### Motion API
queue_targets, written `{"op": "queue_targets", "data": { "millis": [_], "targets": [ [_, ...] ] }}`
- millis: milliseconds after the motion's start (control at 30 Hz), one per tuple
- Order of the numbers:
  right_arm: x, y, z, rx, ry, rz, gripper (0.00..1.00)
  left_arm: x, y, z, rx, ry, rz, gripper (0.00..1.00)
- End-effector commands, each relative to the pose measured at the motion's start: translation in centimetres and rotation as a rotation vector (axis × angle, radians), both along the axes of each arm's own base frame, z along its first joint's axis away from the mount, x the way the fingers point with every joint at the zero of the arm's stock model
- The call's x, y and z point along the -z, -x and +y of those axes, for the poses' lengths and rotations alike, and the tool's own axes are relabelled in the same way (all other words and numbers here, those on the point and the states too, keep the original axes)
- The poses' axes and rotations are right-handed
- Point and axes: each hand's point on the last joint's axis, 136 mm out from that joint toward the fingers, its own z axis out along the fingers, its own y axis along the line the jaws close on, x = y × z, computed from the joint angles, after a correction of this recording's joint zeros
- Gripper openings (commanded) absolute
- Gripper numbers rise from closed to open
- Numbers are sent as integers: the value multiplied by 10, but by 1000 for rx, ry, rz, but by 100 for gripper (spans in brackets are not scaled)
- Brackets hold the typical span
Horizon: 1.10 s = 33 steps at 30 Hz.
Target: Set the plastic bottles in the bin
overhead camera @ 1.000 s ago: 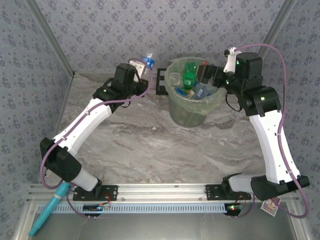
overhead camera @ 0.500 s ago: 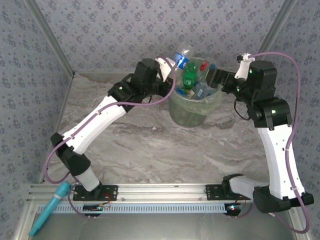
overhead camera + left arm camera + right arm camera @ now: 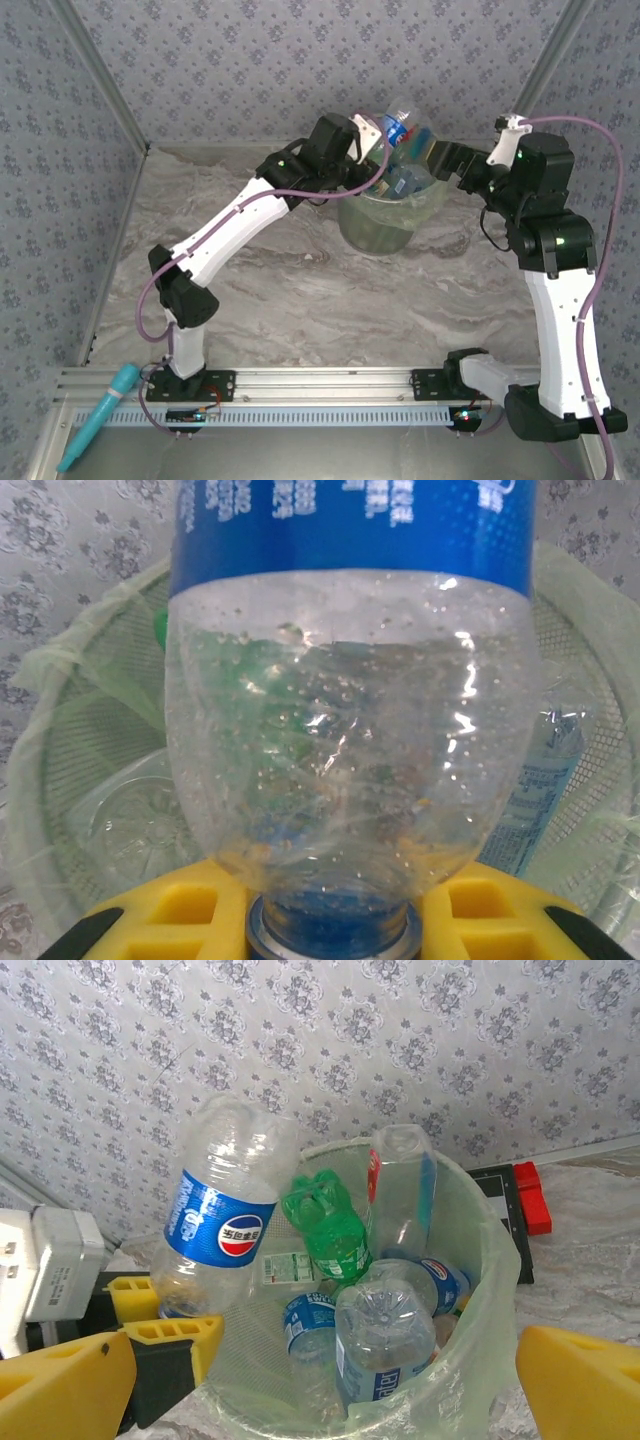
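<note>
Above the bottle-filled bin (image 3: 385,228), left end effector (image 3: 328,920) clamps a blue-labelled bottle (image 3: 215,1222); right end effector (image 3: 437,155) open.

I read the clear plastic bottle (image 3: 215,1225) as colourless, with a blue label carrying white print and a red, white and blue roundel. The round bin (image 3: 385,228) is pale grey-green, with a translucent light-green liner. The crumpled plastic bottle (image 3: 335,1230) in it is bright green. My left hand (image 3: 330,925) has yellow pads (image 3: 170,915) on black. The counter (image 3: 300,290) is grey-veined marble pattern. The walls (image 3: 200,60) carry grey floral wallpaper. The arm shells (image 3: 240,225) are white with black joints.
</note>
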Motion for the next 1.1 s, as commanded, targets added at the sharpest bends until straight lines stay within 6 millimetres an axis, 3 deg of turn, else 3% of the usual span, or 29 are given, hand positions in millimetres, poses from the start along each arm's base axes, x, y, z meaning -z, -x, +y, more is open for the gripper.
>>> {"op": "queue_targets", "data": {
  "millis": [0, 300, 433, 467, 500, 667, 733, 1033, 1067],
  "targets": [
    [-4, 4, -1, -2, -20, -14, 100, -10, 8, -4, 34, -5, -2, 15],
    [-4, 1, -1, -6, -39, -17, 100, 3, 5, -8, 38, -43, 20, 18],
    [-3, 0, -1, -10, -43, -13, 100, 4, 4, -9, 35, -53, 29, 44],
    [-3, 0, 0, -13, -44, -11, 100, 2, 4, -9, 31, -52, 27, 59],
    [-3, 0, 0, -15, -44, -11, 100, 2, 3, -8, 27, -53, 25, 66],
    [-2, -2, 0, -13, -47, -8, 100, -7, 2, -4, 7, -41, 8, 71],
    [-2, -2, 0, -15, -51, -9, 100, -12, 1, -2, -4, -32, 1, 79],
    [-1, -9, 3, -26, -58, -5, 100, -29, 1, 4, -33, 13, -16, 88],
    [-2, -10, 3, -26, -59, -6, 100, -30, -1, 6, -39, 18, -18, 95]
  ]
}}
